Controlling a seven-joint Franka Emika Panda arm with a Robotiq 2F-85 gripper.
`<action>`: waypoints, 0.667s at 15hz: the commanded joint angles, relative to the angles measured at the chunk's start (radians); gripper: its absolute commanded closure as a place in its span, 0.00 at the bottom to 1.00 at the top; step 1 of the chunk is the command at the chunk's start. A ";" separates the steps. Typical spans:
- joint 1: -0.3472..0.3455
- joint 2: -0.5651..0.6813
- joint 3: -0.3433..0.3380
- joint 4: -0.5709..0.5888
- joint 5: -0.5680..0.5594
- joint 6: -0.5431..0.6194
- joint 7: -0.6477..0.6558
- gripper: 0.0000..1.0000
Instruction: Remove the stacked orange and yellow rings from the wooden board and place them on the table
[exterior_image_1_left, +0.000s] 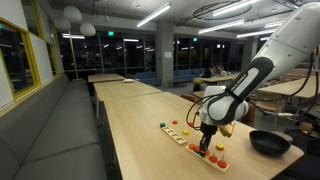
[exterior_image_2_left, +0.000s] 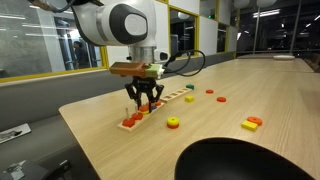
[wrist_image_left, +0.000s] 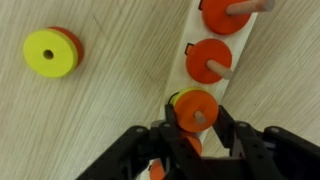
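In the wrist view a pale wooden board (wrist_image_left: 190, 50) with pegs runs from the top right down the middle. The stacked rings (wrist_image_left: 195, 107), orange on top of yellow, sit on a peg between my fingers. My gripper (wrist_image_left: 197, 125) is shut on this stack, one finger touching each side. Two more orange rings (wrist_image_left: 208, 62) sit on pegs further along the board. In both exterior views my gripper (exterior_image_1_left: 205, 143) (exterior_image_2_left: 144, 102) reaches straight down onto the board (exterior_image_1_left: 183, 136) (exterior_image_2_left: 172, 98).
A yellow ring on an orange one (wrist_image_left: 52, 52) lies on the table beside the board, also seen in an exterior view (exterior_image_2_left: 173, 123). Loose red and yellow pieces (exterior_image_2_left: 252, 123) lie further off. A black bowl (exterior_image_1_left: 268, 142) (exterior_image_2_left: 240, 160) stands near the table edge.
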 joint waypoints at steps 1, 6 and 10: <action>-0.012 -0.018 0.013 0.009 0.002 0.014 -0.005 0.81; -0.013 -0.031 0.012 0.016 -0.009 0.009 -0.004 0.81; -0.013 -0.050 0.010 0.021 -0.021 0.006 -0.001 0.82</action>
